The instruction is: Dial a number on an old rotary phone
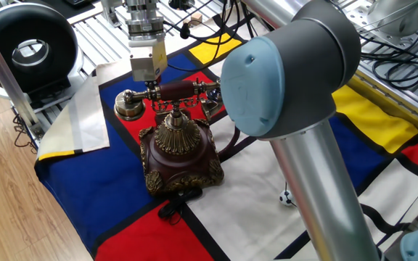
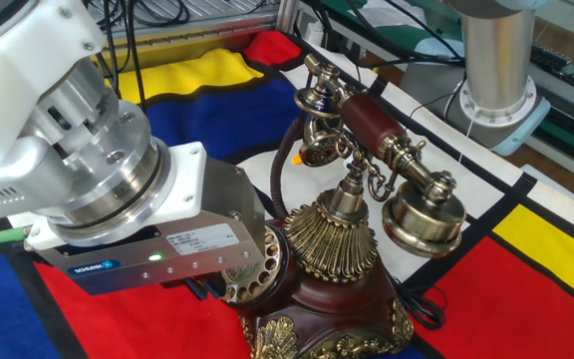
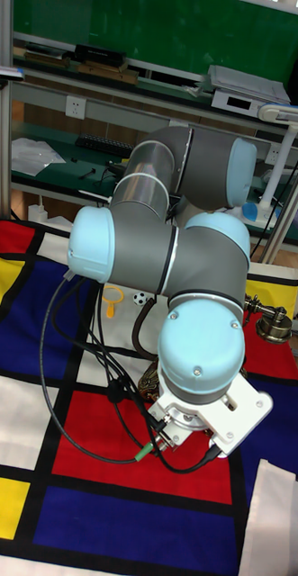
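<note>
The old rotary phone (image 1: pixel 180 148) stands on the patchwork cloth, a dark maroon base with brass trim and its maroon-and-brass handset (image 1: pixel 171 92) lying across the cradle. In the other fixed view its brass dial (image 2: pixel 255 271) faces my gripper (image 2: pixel 229 261), whose fingers are mostly hidden behind the silver gripper body (image 2: pixel 172 234). From one fixed view my gripper (image 1: pixel 152 90) points down just behind the handset, and its fingers look closed into one narrow tip. In the tall fixed view the arm hides almost all of the phone; only a brass earpiece (image 3: pixel 275 325), the cord and a corner of the base show.
A big black ring-shaped device (image 1: pixel 26 48) sits at the back left. A white cloth (image 1: pixel 85 116) lies left of the phone, and a dark cord (image 1: pixel 227 148) curls to its right. The arm's grey elbow (image 1: pixel 289 72) looms over the table. Cables run across the cloth (image 3: pixel 94 378).
</note>
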`<act>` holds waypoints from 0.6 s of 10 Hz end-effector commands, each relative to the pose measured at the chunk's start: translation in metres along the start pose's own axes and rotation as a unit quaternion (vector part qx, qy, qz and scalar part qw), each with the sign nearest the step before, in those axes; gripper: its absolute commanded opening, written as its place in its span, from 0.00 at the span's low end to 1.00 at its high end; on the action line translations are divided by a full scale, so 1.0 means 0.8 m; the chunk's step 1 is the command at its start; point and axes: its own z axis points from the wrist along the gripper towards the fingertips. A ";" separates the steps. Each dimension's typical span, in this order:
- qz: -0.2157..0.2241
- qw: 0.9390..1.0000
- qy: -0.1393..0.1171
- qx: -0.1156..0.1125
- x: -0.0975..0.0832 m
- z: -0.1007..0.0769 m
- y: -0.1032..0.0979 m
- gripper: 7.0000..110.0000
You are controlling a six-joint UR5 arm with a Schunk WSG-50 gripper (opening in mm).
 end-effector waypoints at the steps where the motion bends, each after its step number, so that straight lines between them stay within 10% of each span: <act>1: -0.001 1.000 -0.002 -0.004 -0.001 -0.002 0.001 0.00; 6: 0.004 1.000 -0.002 -0.002 -0.004 -0.001 0.002 0.00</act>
